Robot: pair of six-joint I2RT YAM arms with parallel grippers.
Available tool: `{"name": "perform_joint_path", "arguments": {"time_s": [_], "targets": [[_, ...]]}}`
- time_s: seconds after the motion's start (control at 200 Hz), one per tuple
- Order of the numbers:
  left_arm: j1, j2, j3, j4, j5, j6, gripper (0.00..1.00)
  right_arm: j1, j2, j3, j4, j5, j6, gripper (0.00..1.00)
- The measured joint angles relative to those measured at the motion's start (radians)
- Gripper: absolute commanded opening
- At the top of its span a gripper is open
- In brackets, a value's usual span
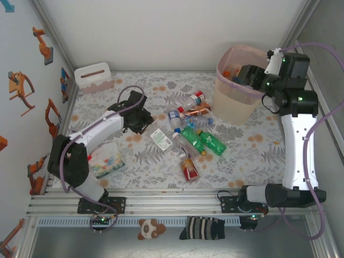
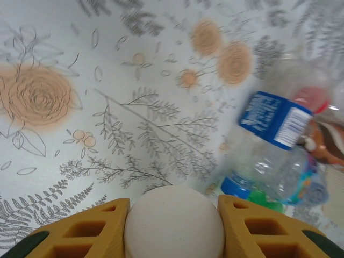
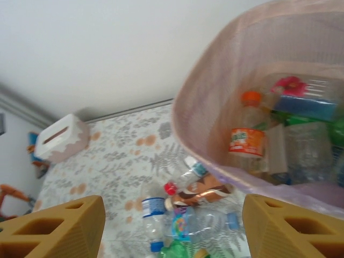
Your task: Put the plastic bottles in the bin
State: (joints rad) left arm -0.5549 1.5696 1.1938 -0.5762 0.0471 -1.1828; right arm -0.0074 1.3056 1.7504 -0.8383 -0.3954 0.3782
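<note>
The left gripper (image 2: 173, 201) is clenching a white round thing (image 2: 174, 228) between its yellow fingers (image 2: 91, 226) — whether this is a bottle's cap or its end, I cannot tell. It is hanging low over the flowered cloth (image 2: 107, 107), just left of the heap of bottles. Bare cloth is lying open on its left and far side, up to the white box (image 1: 94, 77) at the far wall. The right gripper (image 3: 172, 210) is standing released, fingers wide apart with nothing between them, above the rim of the bin (image 3: 201, 102).

The bin is sitting at the far right, near the right wall, and the heap is reaching just beside its left side. Inside it, several bottles are lying together: one with an orange label and orange cap (image 3: 247, 137), one with a blue label (image 3: 303, 107), and a green one at the edge of the view.

On the cloth the remaining bottles are lying on their sides in the middle — two green ones (image 1: 203, 141) touching each other, a red-labelled one (image 1: 189, 169) nearest to the arms, and a clear one with a blue label (image 1: 173, 116) closest to the left gripper.
</note>
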Motion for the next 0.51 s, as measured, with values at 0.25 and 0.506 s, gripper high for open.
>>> {"name": "perform_joint_path", "arguments": {"time_s": [0.25, 0.506], "targets": [[0.000, -0.238, -0.068, 0.156, -0.010, 0.227, 0.25, 0.039, -0.060, -0.168, 0.223, -0.270, -0.003, 0.66], [0.001, -0.429, -0.108, 0.354, 0.116, 0.446, 0.18, 0.182, -0.101, -0.286, 0.406, -0.447, -0.075, 0.67]]}}
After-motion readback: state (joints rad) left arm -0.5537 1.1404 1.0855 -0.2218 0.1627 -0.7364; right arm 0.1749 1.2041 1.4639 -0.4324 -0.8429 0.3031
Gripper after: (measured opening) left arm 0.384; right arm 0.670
